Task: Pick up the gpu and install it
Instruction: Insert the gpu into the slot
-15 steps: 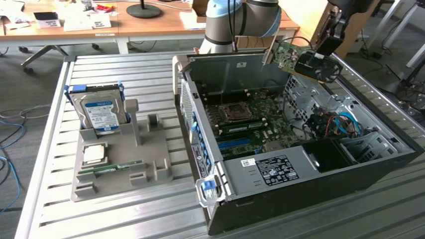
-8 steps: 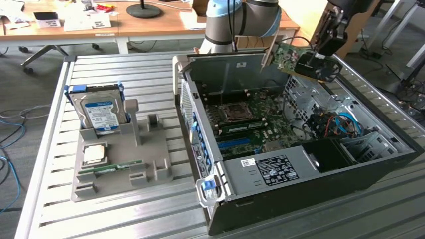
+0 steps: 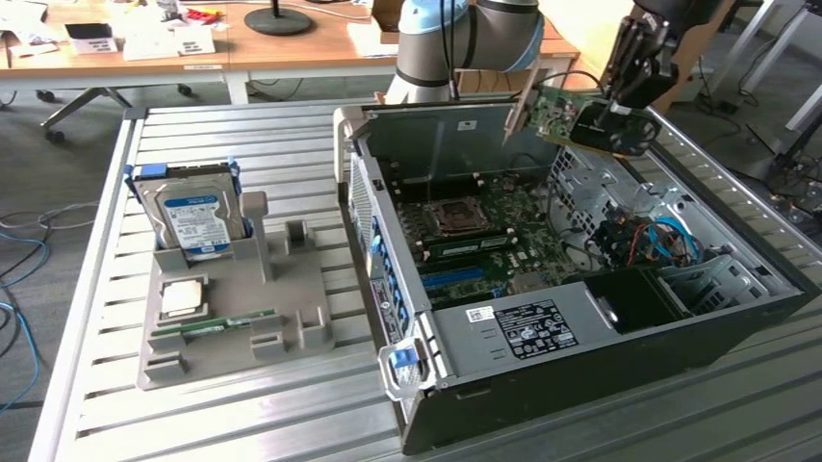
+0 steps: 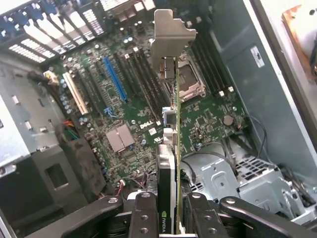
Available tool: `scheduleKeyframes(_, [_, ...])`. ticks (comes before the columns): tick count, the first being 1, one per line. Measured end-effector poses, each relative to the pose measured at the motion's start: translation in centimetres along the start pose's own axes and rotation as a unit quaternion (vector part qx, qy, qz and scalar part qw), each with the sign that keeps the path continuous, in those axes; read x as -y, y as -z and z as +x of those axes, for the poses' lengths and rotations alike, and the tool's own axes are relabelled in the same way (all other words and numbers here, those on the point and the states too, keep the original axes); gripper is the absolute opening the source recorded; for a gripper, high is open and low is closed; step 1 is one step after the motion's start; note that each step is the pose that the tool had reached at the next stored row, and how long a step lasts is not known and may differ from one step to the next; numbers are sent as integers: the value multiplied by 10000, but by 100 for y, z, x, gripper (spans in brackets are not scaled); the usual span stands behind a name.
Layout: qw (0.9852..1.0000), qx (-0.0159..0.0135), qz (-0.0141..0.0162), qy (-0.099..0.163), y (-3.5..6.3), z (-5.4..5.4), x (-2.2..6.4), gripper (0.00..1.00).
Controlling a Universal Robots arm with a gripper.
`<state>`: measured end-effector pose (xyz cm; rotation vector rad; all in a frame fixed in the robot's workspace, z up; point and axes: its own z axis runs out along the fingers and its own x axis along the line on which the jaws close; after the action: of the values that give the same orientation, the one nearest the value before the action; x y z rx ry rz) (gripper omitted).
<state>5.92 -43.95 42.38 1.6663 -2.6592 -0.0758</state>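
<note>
The gpu (image 3: pixel 565 114), a green board with a black cooler and a silver end bracket, hangs in the air above the far right corner of the open computer case (image 3: pixel 719 342). My gripper (image 3: pixel 619 108) is shut on it from above. In the wrist view the gpu (image 4: pixel 168 163) is edge-on between my gripper (image 4: pixel 168 220) fingers (image 4: pixel 143 218), and its silver bracket (image 4: pixel 171 34) points away from the camera. Below it lies the motherboard (image 4: pixel 124 114) with a blue slot (image 4: pixel 115 79) and black slots beside it. The card is well clear of the board and touches nothing.
A grey holder (image 3: pixel 302 289) on the slatted metal table (image 3: pixel 103 385), at the exterior view's left, carries an upright hard drive (image 3: pixel 192 217), a processor (image 3: pixel 183 296) and a green memory stick (image 3: pixel 218 325). Cables (image 3: pixel 649 241) and a drive cage (image 3: pixel 713 284) crowd the case's right side.
</note>
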Motion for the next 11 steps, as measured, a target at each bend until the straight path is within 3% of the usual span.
scheduleKeyframes(5, [9994,-14,-8,347,-1,0,0,27])
scheduleKeyframes(11, [9969,-33,-19,784,-2,0,0,27])
